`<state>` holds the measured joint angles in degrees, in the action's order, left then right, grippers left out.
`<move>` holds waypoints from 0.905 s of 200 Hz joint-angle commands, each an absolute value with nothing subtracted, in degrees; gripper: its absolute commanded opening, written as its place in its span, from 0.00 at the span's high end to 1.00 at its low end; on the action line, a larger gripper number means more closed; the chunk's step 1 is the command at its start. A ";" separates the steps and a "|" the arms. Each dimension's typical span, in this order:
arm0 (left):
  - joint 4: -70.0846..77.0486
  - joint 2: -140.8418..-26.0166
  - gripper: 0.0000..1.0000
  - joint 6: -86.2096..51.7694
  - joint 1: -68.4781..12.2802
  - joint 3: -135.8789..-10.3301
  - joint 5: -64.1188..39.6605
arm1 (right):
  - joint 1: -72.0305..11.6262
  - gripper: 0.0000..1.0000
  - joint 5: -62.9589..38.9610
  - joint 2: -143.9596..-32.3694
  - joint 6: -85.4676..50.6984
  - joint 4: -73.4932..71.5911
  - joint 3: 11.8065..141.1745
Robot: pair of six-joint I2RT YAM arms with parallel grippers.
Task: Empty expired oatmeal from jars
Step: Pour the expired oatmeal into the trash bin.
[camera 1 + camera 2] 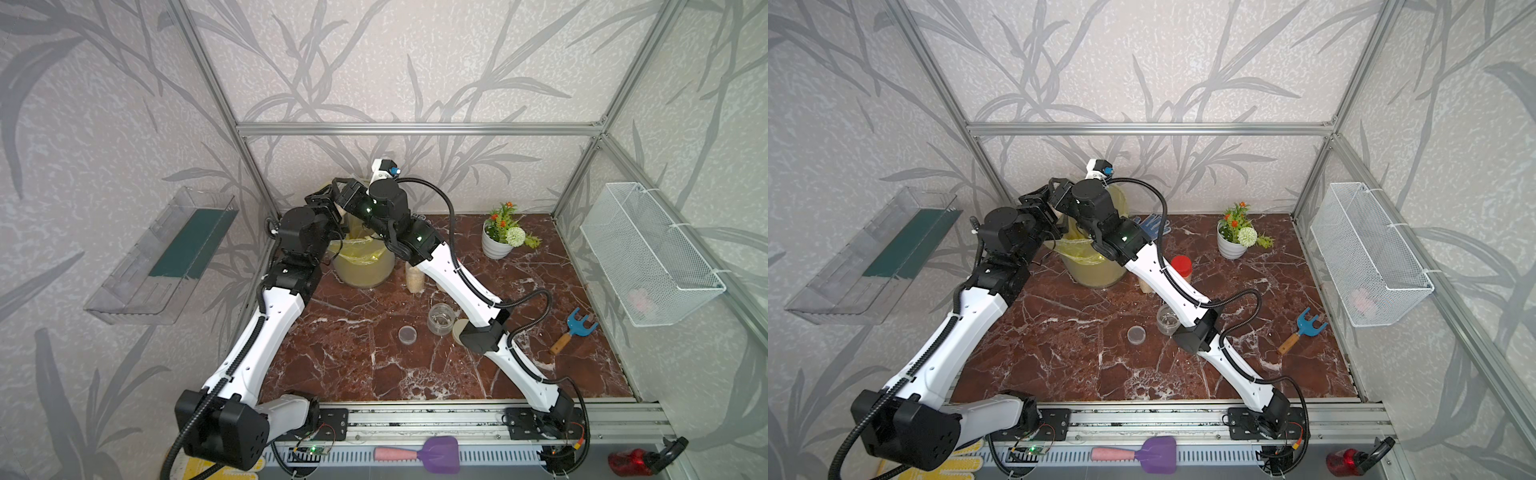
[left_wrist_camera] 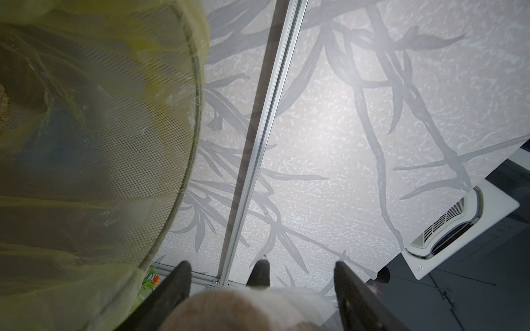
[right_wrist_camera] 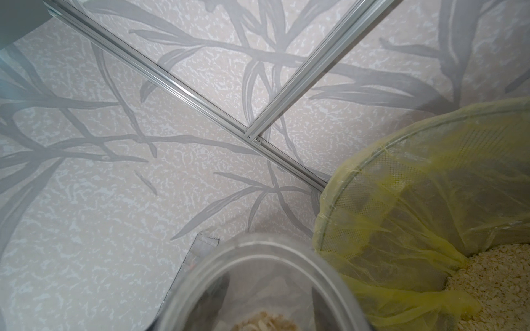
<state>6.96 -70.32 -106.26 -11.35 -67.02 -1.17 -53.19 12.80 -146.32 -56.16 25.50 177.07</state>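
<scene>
Both arms reach over the bucket with the yellow liner (image 1: 365, 270) (image 1: 1096, 270) at the back left. My right gripper (image 3: 269, 292) is shut on a clear open jar (image 3: 286, 258). Its dark fingers show through the wall, and a little oatmeal (image 3: 263, 322) lies inside. More oatmeal (image 3: 493, 280) sits in the liner. My left gripper (image 2: 261, 266) is open, its fingers (image 2: 177, 280) straddling a blurred beige-white round end (image 2: 229, 309) without clear contact. On the table stand an open jar (image 1: 440, 319), a slim filled jar (image 1: 414, 277) and a red-capped jar (image 1: 1181, 266).
A clear lid (image 1: 407, 334) and a beige lid (image 1: 457, 330) lie near the right arm. At the back stands a white flower pot (image 1: 496, 245). A blue hand rake (image 1: 577, 326) lies at the right. A wire basket (image 1: 648, 257) hangs on the right wall.
</scene>
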 commanded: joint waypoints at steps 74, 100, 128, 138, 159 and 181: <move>11.72 -70.94 0.69 -108.65 -11.51 -66.71 1.44 | -53.32 0.80 9.99 -147.48 -56.69 25.68 178.85; 12.97 -72.25 0.75 -108.98 -11.60 -67.13 0.72 | -53.36 0.80 9.57 -147.46 -56.07 25.93 178.49; 14.13 -73.33 0.86 -108.71 -11.53 -67.83 0.44 | -53.35 0.70 8.80 -146.98 -54.17 27.21 177.81; 14.49 -73.61 0.89 -108.70 -11.51 -68.02 0.63 | -53.28 0.61 8.67 -146.87 -53.84 27.77 177.67; 15.42 -74.58 0.95 -108.77 -11.51 -68.29 0.68 | -53.26 0.57 8.40 -146.99 -53.36 28.03 177.46; 16.52 -75.47 1.00 -109.08 -11.51 -68.05 0.28 | -53.26 0.45 7.69 -147.29 -53.09 28.05 177.37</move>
<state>13.87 -73.84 -108.75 -11.51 -66.50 1.56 -51.42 12.86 -146.34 -57.19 25.39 177.27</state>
